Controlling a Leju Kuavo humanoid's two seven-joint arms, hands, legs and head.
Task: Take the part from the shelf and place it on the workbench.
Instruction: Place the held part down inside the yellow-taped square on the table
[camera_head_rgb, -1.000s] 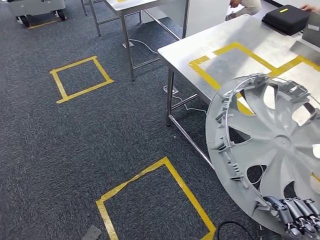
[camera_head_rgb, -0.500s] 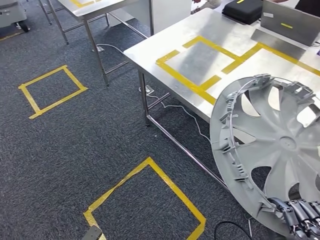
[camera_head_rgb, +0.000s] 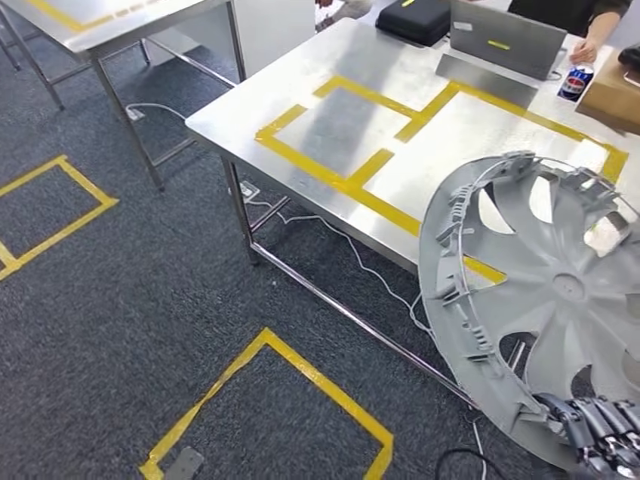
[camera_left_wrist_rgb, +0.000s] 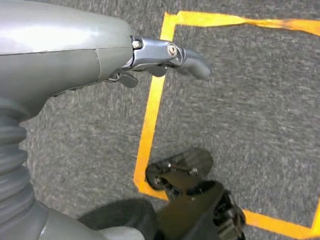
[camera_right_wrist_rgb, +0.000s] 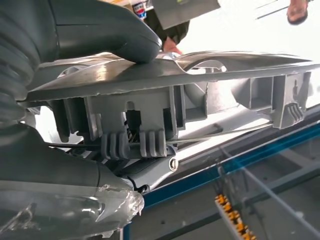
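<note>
The part is a grey plastic hubcap (camera_head_rgb: 543, 300), held up at the right of the head view, its inner ribbed rim toward me, overlapping the near edge of the steel workbench (camera_head_rgb: 377, 130). My right hand (camera_head_rgb: 600, 440) grips its lower rim, dark fingers curled over the edge. From the right wrist the hubcap's rim and clips (camera_right_wrist_rgb: 151, 110) lie between the thumb (camera_right_wrist_rgb: 113, 30) above and the fingers below. My left hand (camera_left_wrist_rgb: 166, 55) hangs over the carpet, fingers extended, holding nothing.
Yellow tape marks rectangles on the workbench (camera_head_rgb: 340, 130) and squares on the carpet (camera_head_rgb: 287, 400). At the bench's far side sit a black case (camera_head_rgb: 413, 18), a laptop (camera_head_rgb: 502, 45), a can (camera_head_rgb: 577, 80) and a person's hand (camera_head_rgb: 585, 50). Cables (camera_head_rgb: 362, 265) run under the bench. Another table (camera_head_rgb: 113, 20) stands far left.
The whole picture has shifted left and down: the camera has turned right, toward the workbench. The hubcap stays in my right hand at the same spot in view.
</note>
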